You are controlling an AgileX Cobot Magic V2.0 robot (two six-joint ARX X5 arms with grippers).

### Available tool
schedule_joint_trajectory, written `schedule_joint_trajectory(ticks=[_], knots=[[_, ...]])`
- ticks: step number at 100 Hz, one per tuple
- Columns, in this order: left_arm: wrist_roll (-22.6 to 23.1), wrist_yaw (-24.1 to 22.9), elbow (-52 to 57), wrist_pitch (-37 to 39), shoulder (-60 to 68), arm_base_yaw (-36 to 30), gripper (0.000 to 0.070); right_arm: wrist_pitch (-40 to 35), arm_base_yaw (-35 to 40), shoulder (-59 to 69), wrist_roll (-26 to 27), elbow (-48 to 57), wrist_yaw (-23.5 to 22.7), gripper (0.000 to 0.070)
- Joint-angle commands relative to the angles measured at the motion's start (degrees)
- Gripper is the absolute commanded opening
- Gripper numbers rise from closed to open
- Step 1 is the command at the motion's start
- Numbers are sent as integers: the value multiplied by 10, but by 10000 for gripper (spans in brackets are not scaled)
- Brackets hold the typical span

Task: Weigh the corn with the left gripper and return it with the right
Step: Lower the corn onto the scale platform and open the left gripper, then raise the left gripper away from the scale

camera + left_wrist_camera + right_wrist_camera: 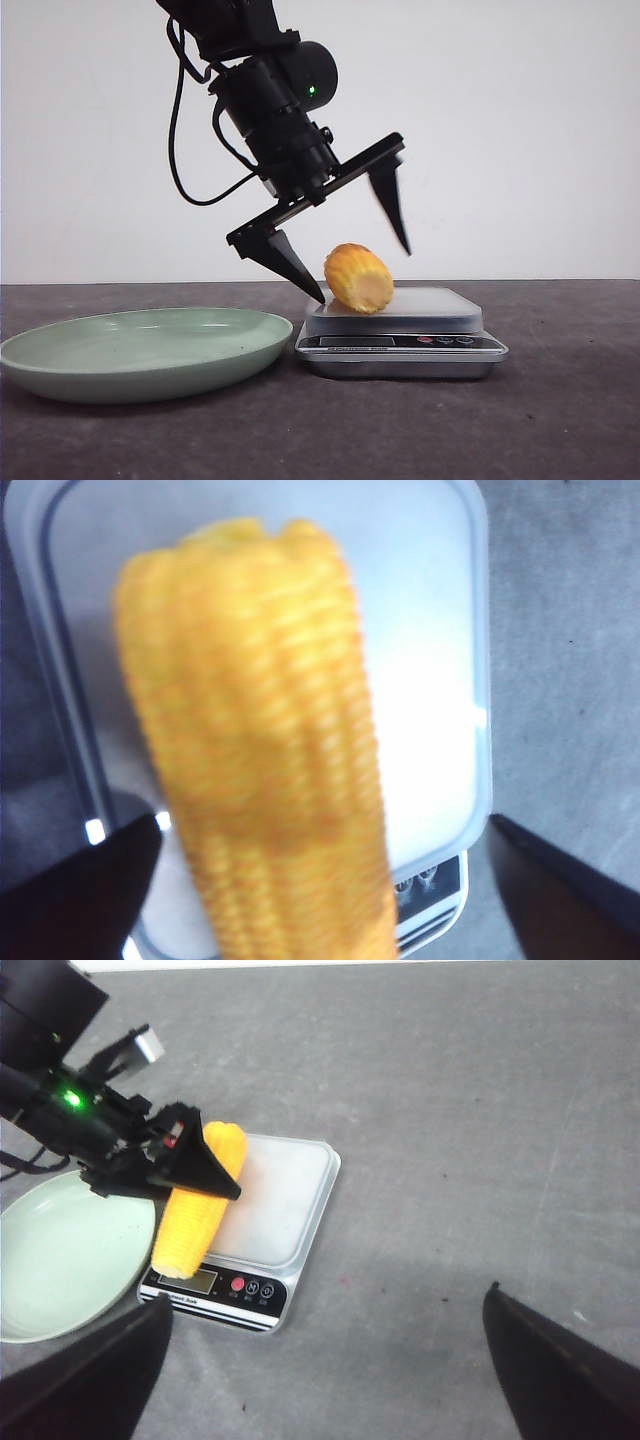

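The short yellow-orange corn cob (359, 278) lies on the white platform of the silver digital kitchen scale (402, 340), toward its left edge & just beside the pale green ceramic plate (140, 350) on the dark grey counter (560, 420). The left hand (366, 270) is released, fingers spread wide on either side of the cob w/o gripping it. Risk, as I judge it: the left finger tip sits right at the cob, so lifting away at an angle could nudge it into rolling off the platform edge, or pressure on the scale could spoil the reading. The right wrist view shows the cob lengthwise w/ its end over the display, hidden from the front. The right hand (325, 1360) is also released, holding nothing, well apart from the scale.
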Motion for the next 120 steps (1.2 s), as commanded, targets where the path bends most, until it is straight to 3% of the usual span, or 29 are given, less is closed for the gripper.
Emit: schedule_joint_trajectory(ticks=[1,35,49,63,73,79,87,95,101,111,120], knots=[[19,-5,8,-16,10,2,700,0,2,4,2,4,11,627],[63,-28,8,-13,-101,28,691,-3,2,4,0,4,15,627],[92,-39,8,-19,-186,32,518,1,2,4,0,4,15,627],[105,-54,8,-20,-288,25,271,26,2,6,4,4,8,627],[126,-54,8,-28,-365,11,97,65,2,15,6,4,-32,625],[142,-60,8,-40,-408,2,5,93,2,26,13,4,-64,573],[153,-84,8,-64,-465,-14,0,127,3,47,23,4,-108,496],[155,-112,8,-95,-516,-30,0,159,10,74,25,4,-135,479],[155,-133,8,-122,-550,-40,0,184,20,98,26,4,-139,468],[155,-163,8,-167,-599,-52,0,240,43,143,29,4,-139,371],[156,-183,8,-208,-633,-53,0,304,68,190,42,4,-130,365]])
